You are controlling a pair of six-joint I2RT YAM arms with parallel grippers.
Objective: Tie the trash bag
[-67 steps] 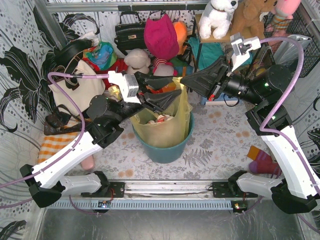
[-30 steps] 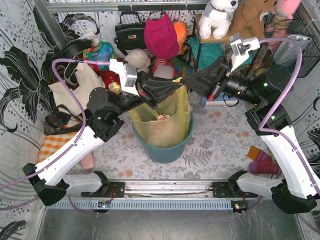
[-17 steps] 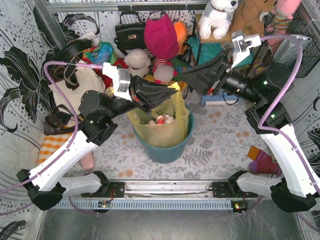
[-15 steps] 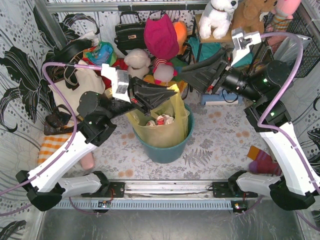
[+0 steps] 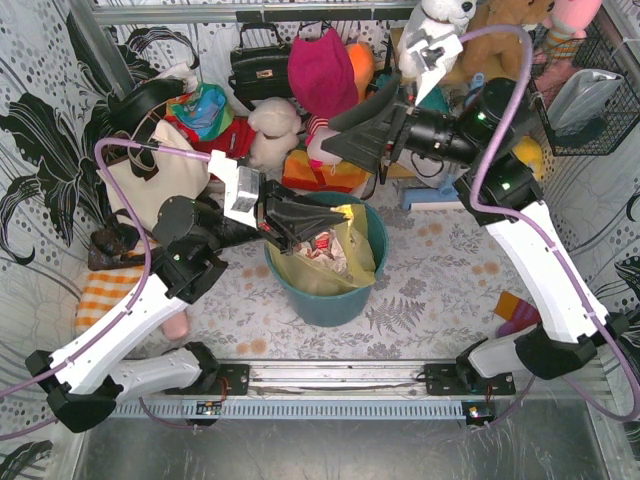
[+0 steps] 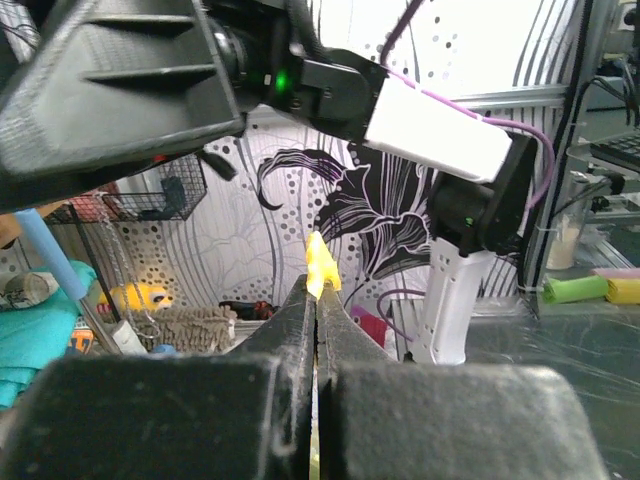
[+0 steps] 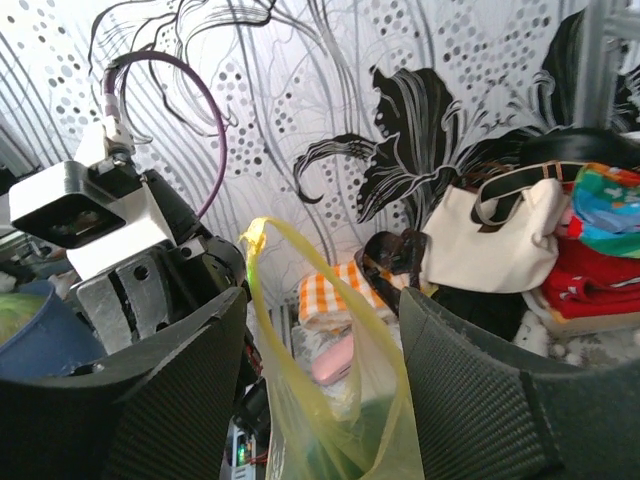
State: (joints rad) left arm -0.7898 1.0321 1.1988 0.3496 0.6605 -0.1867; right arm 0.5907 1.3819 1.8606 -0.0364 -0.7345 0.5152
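"Back goes the right gripper since a moment ago. It hangs over the soft toys behind the bin, well apart from the bag."

"Holding anything?"

"No, its fingers are spread wide."

"And the trash bag?"

"Sagging lower inside the teal bin, crumpled paper showing at its mouth. One yellow corner is lifted over the opening."

"By the left gripper?"

"Yes. It's pinched tight on that corner, a yellow tip poking past the fingertips."
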